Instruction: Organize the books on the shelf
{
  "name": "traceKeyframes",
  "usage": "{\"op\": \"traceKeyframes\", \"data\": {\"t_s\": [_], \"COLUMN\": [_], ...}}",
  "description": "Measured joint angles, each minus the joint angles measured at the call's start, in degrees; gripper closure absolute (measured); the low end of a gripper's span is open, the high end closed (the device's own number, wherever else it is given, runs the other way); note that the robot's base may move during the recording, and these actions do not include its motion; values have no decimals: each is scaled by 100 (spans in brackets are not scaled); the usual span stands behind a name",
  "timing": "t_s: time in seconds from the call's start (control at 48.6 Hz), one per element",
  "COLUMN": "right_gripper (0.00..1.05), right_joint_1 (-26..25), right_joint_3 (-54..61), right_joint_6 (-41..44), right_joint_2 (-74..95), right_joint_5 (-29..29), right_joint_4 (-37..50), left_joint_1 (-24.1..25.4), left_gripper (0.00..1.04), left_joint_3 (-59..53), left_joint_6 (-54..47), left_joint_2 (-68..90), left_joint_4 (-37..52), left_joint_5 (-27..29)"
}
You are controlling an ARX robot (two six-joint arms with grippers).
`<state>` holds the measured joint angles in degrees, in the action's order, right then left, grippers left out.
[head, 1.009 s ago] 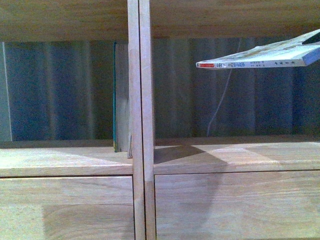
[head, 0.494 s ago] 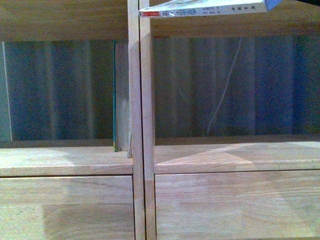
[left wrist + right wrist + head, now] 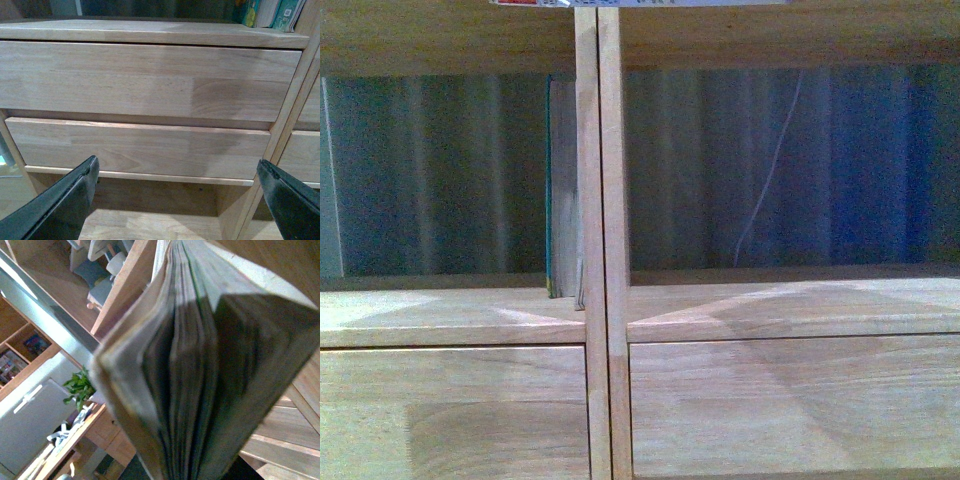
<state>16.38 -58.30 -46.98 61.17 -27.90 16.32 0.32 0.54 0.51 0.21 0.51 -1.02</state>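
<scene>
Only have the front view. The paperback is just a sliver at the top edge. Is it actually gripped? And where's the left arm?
Observer: The paperback fills the right wrist view, page edges fanned toward the lens. It looks held on that arm, but the grip itself is hidden.
Operator: Left gripper state?
Observer: Left gripper is open, fingers spread wide, nothing between them.
Operator: What's it facing?
Observer: Two drawer fronts of the shelf, one above the other, straight ahead of it.
</scene>
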Motion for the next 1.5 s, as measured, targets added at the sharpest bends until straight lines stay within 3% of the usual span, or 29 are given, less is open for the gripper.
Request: {"op": "traceKeyframes", "data": {"t_s": [0.041,0.103,0.453,0.618,0.906,1.153,1.503], "right_gripper": [97,97,97,97,97,97,97], "right_joint_1": [39,83,367,750,1224,1853,2428], "right_joint_3": [0,0,0,0,155,271,385], "right_joint_6": [37,83,273,463,682,1032,1303], "right_joint_2": [-2,-2,-9,-9,-70,-181,-369], "right_joint_5": [22,52,188,330,455,586,616], "right_joint_4": [-9,-33,-96,-149,-227,-439,-590], "left_joint_1": [144,177,511,861,732,-94,-24], "left_gripper": [7,7,7,7,7,7,7], "left_joint_3": [-15,-11,114,544,1121,1447,1703], "left_joint_6": [555,1202,3399,5097,6520,6481,6341], "left_joint_2": [140,444,2280,3132,3418,3689,4284], "left_joint_4": [671,1580,3622,5047,5563,5475,5764], "left_joint_5": [-649,-1095,-2181,-3047,-2837,-2420,-2444]}}
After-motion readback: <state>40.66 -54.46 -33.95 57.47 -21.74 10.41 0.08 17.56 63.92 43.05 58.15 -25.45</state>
